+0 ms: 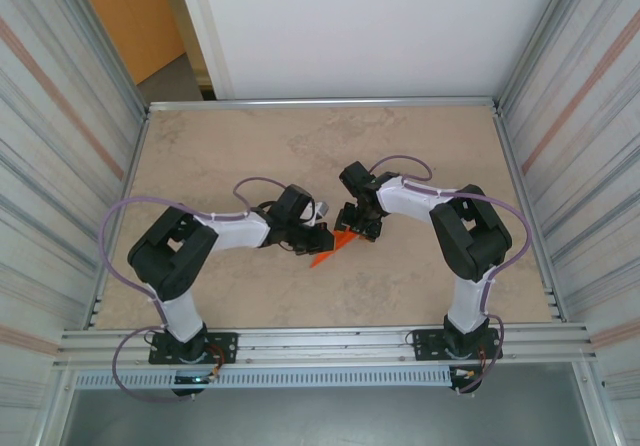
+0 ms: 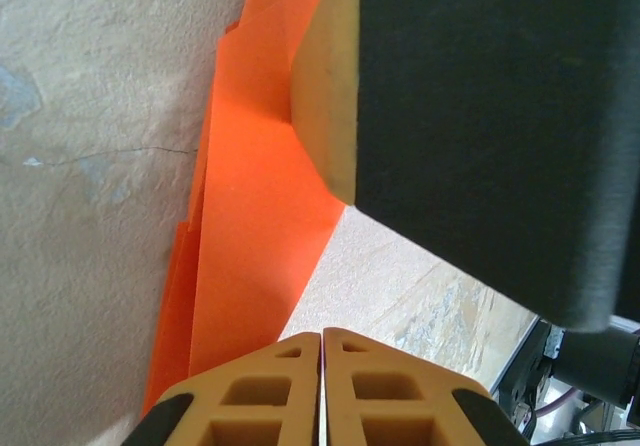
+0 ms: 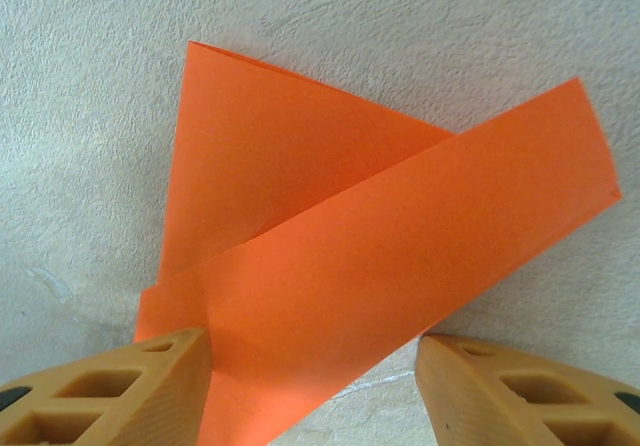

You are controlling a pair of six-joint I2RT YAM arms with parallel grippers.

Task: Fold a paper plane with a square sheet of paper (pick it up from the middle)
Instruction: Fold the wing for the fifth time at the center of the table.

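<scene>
The orange paper (image 1: 330, 251) lies on the tabletop (image 1: 250, 146) near its middle, creased into a narrow pointed shape, and both arms reach in to meet over it. From above, the left gripper (image 1: 315, 238) sits at the paper's left side and the right gripper (image 1: 355, 228) at its upper right end, with the paper's tip poking out towards the near edge between them. At that distance the view from above is too small to tell how either gripper's jaws stand. The left wrist view settles it for that side. The left gripper (image 2: 322, 386) has its two tan fingers pressed together, and the paper (image 2: 255, 196) runs down in stacked layers to the left fingertip. Whether an edge is pinched between them cannot be told. The same view shows a black and tan finger (image 2: 480, 116) of the other gripper close in at the right, its tan pad over the paper's upper part. The right wrist view shows the fold itself: a triangular flap with a long band (image 3: 420, 226) laid slantwise across it. The right gripper (image 3: 315, 351) has its jaws wide apart, with the lower end of the paper (image 3: 300, 186) between them, against the left finger and clear of the right one.
</scene>
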